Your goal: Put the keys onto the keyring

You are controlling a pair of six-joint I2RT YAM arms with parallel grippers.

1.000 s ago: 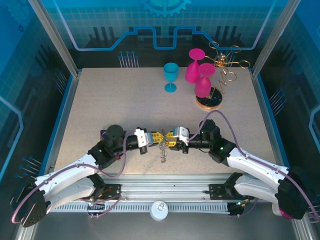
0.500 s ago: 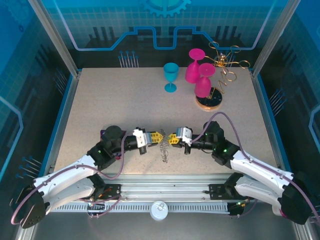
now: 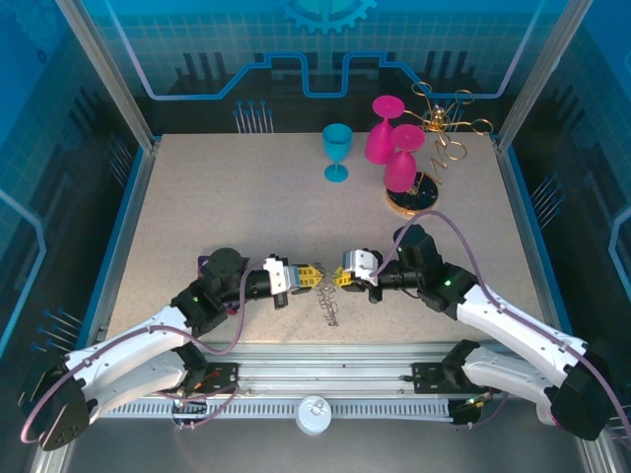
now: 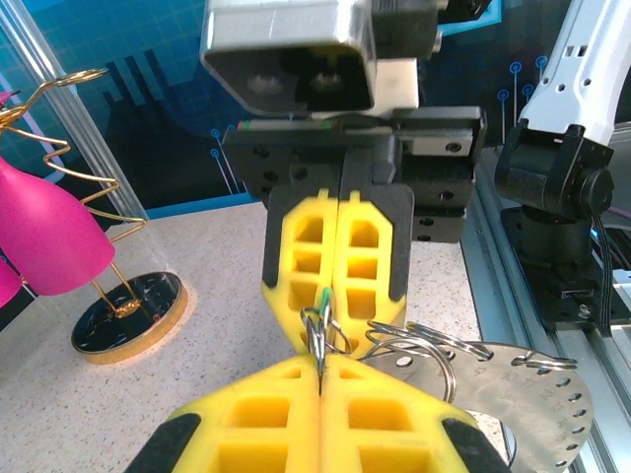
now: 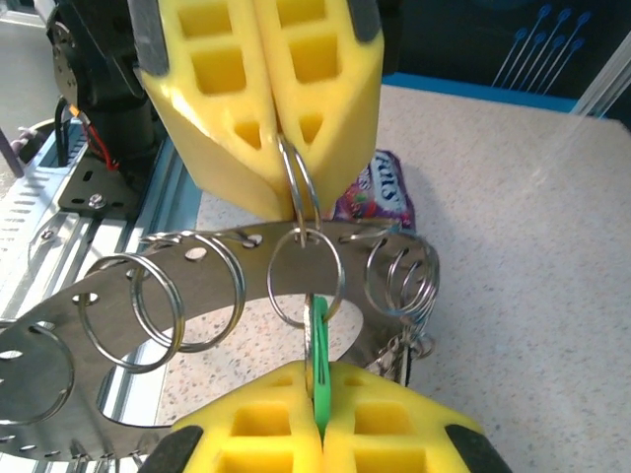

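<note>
Right gripper (image 5: 314,399), bottom centre, pinches the green key (image 5: 317,355); left gripper (image 5: 281,128) above clamps a wire loop (image 5: 296,187). A keyring (image 5: 49,323) swing could knock them off line.

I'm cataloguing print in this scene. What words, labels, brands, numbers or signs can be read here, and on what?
None reads clearly.
Purple packet on the table: white lettering, too blurred and partly hidden to read.
Back wall: a gear emblem, no words.
</note>
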